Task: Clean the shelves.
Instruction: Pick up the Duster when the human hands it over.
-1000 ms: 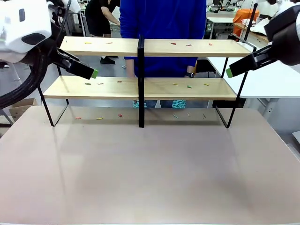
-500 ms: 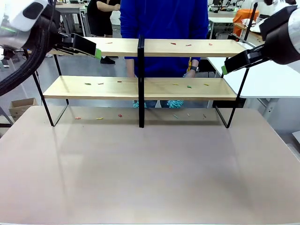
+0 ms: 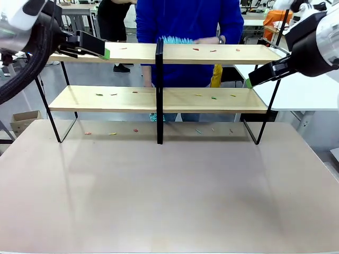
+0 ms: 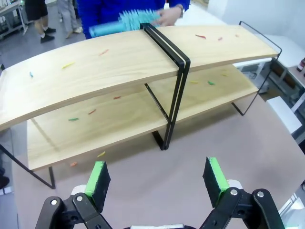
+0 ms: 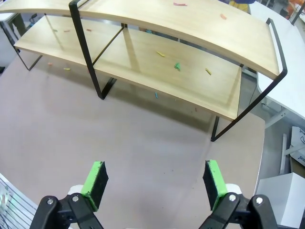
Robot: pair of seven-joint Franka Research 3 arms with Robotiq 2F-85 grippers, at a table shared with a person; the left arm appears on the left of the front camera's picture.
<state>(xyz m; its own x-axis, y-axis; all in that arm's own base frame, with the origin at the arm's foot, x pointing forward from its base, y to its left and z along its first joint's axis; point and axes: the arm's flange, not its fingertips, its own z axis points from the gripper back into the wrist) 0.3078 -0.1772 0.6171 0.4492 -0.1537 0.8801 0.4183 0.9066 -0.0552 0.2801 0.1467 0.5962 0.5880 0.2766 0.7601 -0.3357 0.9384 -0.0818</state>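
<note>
Well left of the black centre post [image 3: 159,90], a cardboard box [image 3: 21,121] sits on the floor beside the beige-brown tabletop [image 3: 169,201]. Small coloured scraps [image 3: 98,94] lie scattered on both boards on either side of the post, and on the tabletop beneath. Behind the post stands a person in a blue top [image 3: 185,18]. The person's hand [image 3: 209,40], just right of the post's top, holds a teal brush [image 3: 172,39] at the back edge of the upper board. Whether its bristles touch the wood cannot be told. Well right of the post stands a white table [image 3: 307,90].

The left gripper [image 3: 105,52] hangs well left of the post, level with the upper board. Its fingers lie almost level and aim toward the post. In the left wrist view its green pads [image 4: 97,177] stand wide apart, released, with bare tabletop between them. The right gripper [image 3: 248,82] hangs well right of the post, between the heights of the two boards. Its fingers aim toward the post and slightly down. Its jaws are likewise spread and released.

The shelves [image 3: 212,54] stand upright on the far half of the tabletop. The post is at their middle. Their long axis runs left to right across the table, and the open front faces the robot.
</note>
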